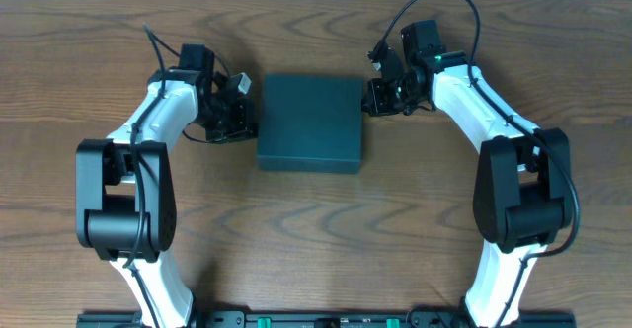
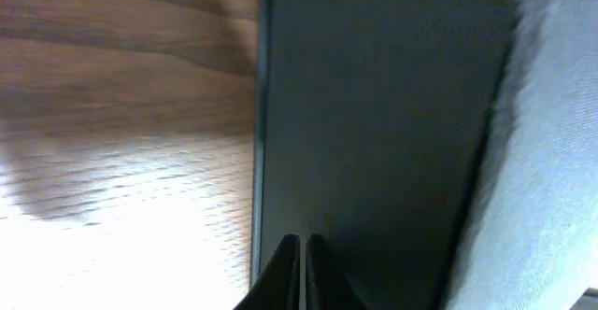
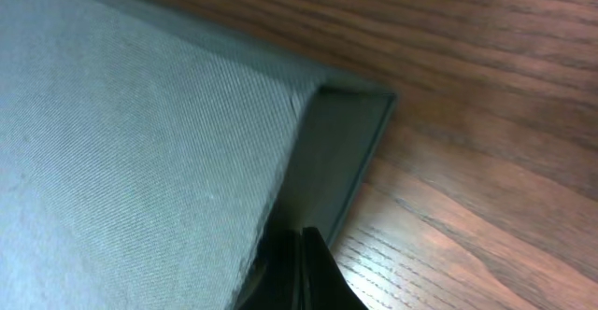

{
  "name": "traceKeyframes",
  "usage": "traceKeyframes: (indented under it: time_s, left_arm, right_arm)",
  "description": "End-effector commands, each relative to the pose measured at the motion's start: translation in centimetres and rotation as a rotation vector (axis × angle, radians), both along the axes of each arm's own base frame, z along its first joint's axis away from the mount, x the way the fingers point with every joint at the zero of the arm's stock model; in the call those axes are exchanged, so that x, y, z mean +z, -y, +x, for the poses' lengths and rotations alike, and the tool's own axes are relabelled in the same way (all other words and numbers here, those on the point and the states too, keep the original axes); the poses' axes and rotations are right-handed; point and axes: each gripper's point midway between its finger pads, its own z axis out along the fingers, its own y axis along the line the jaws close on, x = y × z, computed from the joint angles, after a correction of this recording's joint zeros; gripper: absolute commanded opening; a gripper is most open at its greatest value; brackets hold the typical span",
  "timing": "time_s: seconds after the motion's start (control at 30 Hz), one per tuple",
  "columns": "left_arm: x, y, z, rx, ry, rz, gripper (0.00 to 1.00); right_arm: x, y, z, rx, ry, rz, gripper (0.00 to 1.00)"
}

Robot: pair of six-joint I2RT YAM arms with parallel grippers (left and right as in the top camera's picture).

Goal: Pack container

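Brown wood-grain table [image 1: 316, 239]. I see the dark teal-green, matte, square container [image 1: 309, 123] at mid-table, lid down. The left gripper [image 1: 242, 119] is clenched at its left edge. The right gripper [image 1: 377, 96] is clenched at its far right corner. Neither grasps anything.

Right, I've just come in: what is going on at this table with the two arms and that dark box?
Two robot arms flank the container, which sits on the wooden table with its lid down. The left gripper is at the box's left side and the right gripper at its right, near a corner. Both are shut and hold nothing. Whether either tip touches the box cannot be told. Nothing to pack is in view.
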Motion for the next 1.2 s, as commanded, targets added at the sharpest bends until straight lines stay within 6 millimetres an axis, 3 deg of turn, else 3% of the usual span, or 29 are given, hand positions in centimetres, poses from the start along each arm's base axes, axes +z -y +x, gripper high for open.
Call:
traceKeyframes:
  time_s: [0.0,0.23,0.33,0.43,0.53,0.7,0.8,0.93,1.07,1.17]
  left_arm:
    - [0.7,1.2,-0.3,-0.014,-0.003,-0.036,0.06]
    - [0.6,1.0,-0.4,-0.009,-0.007,-0.027,0.06]
    - [0.5,-0.1,-0.1,0.024,-0.010,0.002,0.06]
    - [1.5,-1.6,0.3,0.056,0.002,0.028,0.06]
    - [3.9,-3.1,0.7,0.088,0.043,0.058,0.06]
    - [11.3,-4.1,0.2,0.120,0.214,0.058,0.06]
    - [16.4,-4.4,-1.9,0.125,0.337,0.090,0.06]
    - [20.6,-3.8,-5.7,0.077,0.437,0.106,0.06]
    - [21.8,-3.0,-11.0,-0.002,0.463,0.124,0.06]
    - [20.6,-2.5,-15.5,-0.035,0.466,0.110,0.06]
  right_arm:
    - [1.1,-0.8,-0.2,0.006,0.013,0.019,0.01]
    - [0.9,-0.2,0.1,-0.007,0.024,-0.008,0.01]
    - [1.4,1.4,0.6,-0.054,0.025,-0.051,0.01]
    - [3.6,3.9,1.4,-0.120,0.049,-0.087,0.01]
    - [7.0,6.2,2.0,-0.148,0.125,-0.097,0.01]
    - [13.7,10.3,1.8,-0.220,0.270,-0.092,0.01]
    - [16.8,11.9,-1.3,-0.244,0.267,-0.102,0.02]
    - [18.7,11.7,-6.2,-0.139,0.268,-0.143,0.02]
    - [19.3,11.2,-11.2,-0.130,0.258,-0.123,0.02]
    - [18.0,11.0,-16.5,-0.135,0.242,-0.110,0.01]
